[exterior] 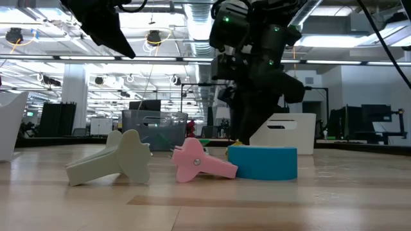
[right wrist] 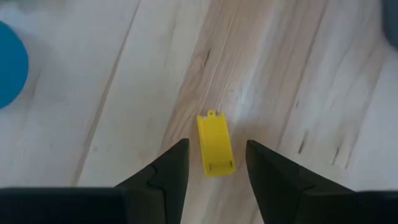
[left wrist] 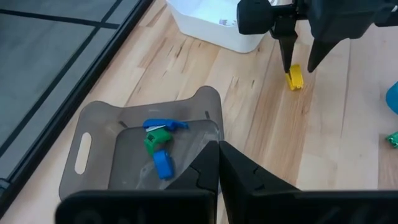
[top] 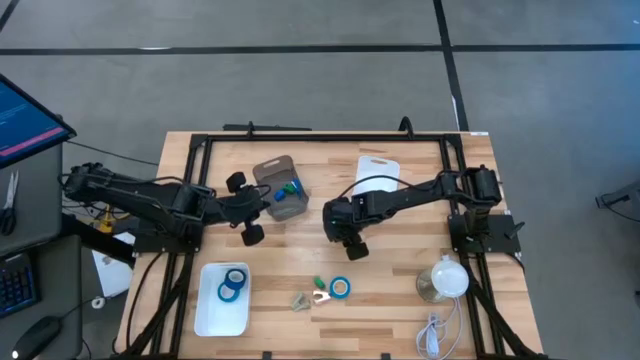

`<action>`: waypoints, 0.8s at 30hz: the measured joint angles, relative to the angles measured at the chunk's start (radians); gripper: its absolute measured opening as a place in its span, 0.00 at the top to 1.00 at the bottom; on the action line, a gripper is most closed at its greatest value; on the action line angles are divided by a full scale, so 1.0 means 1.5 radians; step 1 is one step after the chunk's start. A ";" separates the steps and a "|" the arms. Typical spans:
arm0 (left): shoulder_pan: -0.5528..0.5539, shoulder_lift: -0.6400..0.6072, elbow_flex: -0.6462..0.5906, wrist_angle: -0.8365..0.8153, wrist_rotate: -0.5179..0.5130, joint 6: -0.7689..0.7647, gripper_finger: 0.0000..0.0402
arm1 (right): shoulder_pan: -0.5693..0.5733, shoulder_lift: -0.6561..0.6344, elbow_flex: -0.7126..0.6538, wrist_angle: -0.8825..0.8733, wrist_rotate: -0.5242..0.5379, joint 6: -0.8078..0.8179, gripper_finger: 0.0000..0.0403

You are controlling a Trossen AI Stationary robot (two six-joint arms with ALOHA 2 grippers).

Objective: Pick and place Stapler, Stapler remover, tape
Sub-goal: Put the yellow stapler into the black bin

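Note:
A small yellow stapler [right wrist: 215, 144] lies flat on the wood table, also seen in the left wrist view [left wrist: 295, 77]. My right gripper [right wrist: 216, 167] hangs open over it, pointing steeply down, one finger on either side with a gap to each; in the high view the gripper [top: 348, 240] hides the stapler. Nearer the front edge lie a blue tape roll [top: 340, 288], a pink staple remover [exterior: 199, 160] and a pale green one [exterior: 115, 159]. My left gripper [left wrist: 219, 163] is shut and holds nothing, above the grey bin [top: 280, 180].
The grey bin holds blue and green pieces [left wrist: 158, 143]. A white tray [top: 205, 318] at the front left holds blue tape rolls [top: 234, 284]. A white bin stands at the back, and a white lamp-like object with a cable [top: 445, 278] at the front right.

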 joint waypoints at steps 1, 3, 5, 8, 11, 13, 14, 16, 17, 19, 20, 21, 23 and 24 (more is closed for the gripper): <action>0.000 0.000 0.000 0.000 0.000 0.000 1.00 | 0.000 0.000 -0.001 -0.001 0.000 0.000 0.62; 0.000 0.000 0.000 0.000 0.000 0.000 1.00 | 0.000 0.000 0.000 0.001 0.000 0.000 0.62; 0.000 0.000 0.000 0.000 0.000 0.000 1.00 | -0.001 0.000 -0.001 0.000 0.000 0.000 0.62; 0.000 0.000 0.000 0.000 0.000 0.000 1.00 | -0.001 0.000 -0.001 0.003 0.001 0.000 0.63; 0.000 0.000 0.000 0.000 0.000 0.000 1.00 | -0.004 0.000 -0.001 0.001 0.001 0.000 0.64; 0.000 0.000 0.000 0.000 0.000 0.000 1.00 | -0.006 0.000 -0.001 0.000 0.000 0.002 0.65; 0.000 0.000 0.000 0.000 0.000 -0.001 1.00 | -0.006 0.000 -0.001 0.001 0.000 0.003 0.65; 0.000 0.000 0.000 0.000 0.000 -0.003 1.00 | -0.009 0.000 -0.001 0.002 0.000 0.003 0.65; 0.000 0.000 0.000 0.000 0.000 -0.003 1.00 | -0.010 0.000 -0.001 0.003 0.000 0.003 0.65; 0.000 0.000 0.000 0.000 0.000 -0.003 1.00 | -0.014 0.000 -0.001 0.003 -0.001 0.003 0.65; 0.000 0.000 0.000 0.000 0.000 -0.004 1.00 | -0.016 0.000 -0.001 0.003 -0.001 0.004 0.64; 0.000 0.000 0.000 0.000 0.000 -0.003 1.00 | -0.018 0.005 0.000 0.004 -0.001 0.005 0.64; 0.000 0.000 0.000 0.000 0.000 -0.003 1.00 | -0.019 0.021 0.000 0.009 -0.001 0.005 0.64; 0.000 0.000 0.000 0.000 0.000 -0.003 1.00 | -0.019 0.026 -0.002 -0.001 -0.001 0.005 0.65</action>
